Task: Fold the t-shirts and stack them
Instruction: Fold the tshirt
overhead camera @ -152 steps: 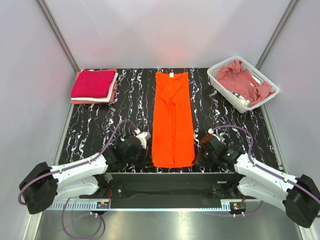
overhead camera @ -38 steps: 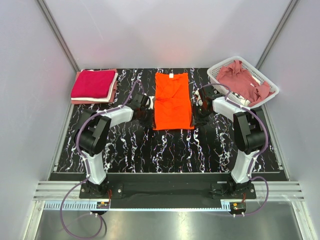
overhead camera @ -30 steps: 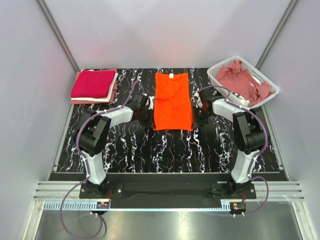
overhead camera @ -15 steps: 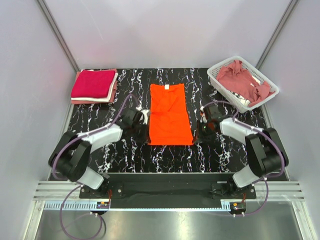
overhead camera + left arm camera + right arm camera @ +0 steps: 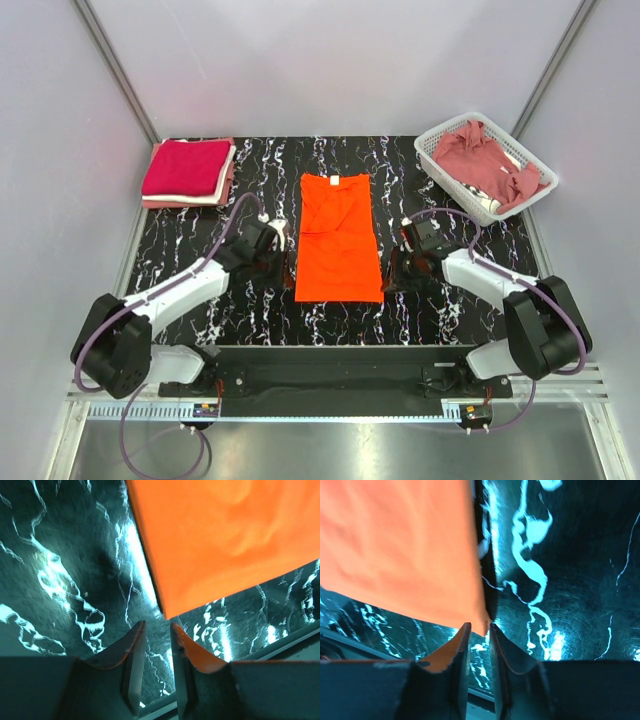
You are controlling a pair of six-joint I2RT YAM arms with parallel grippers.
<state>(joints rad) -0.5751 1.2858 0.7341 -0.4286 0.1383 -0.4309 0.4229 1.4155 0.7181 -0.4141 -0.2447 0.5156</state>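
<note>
A bright orange t-shirt (image 5: 338, 238) lies folded into a narrow rectangle in the middle of the black marbled table. My left gripper (image 5: 285, 270) stands by its near left corner, my right gripper (image 5: 392, 275) by its near right corner. In the left wrist view the orange t-shirt (image 5: 225, 540) ends in a corner just ahead of my left gripper (image 5: 157, 627), whose jaws stand slightly apart and empty. In the right wrist view a corner of the orange t-shirt (image 5: 395, 545) reaches the tips of my right gripper (image 5: 479, 626), open by a narrow gap.
A stack of folded shirts (image 5: 186, 170), crimson on top, sits at the back left corner. A white lattice basket (image 5: 432, 148) at the back right holds a crumpled dusty rose shirt (image 5: 485, 160). The table's near edge (image 5: 340, 345) runs just in front of the grippers.
Both arms drew back toward the near edge, dragging the folded orange shirt with them. Both grippers then opened and let go of its near corners.
</note>
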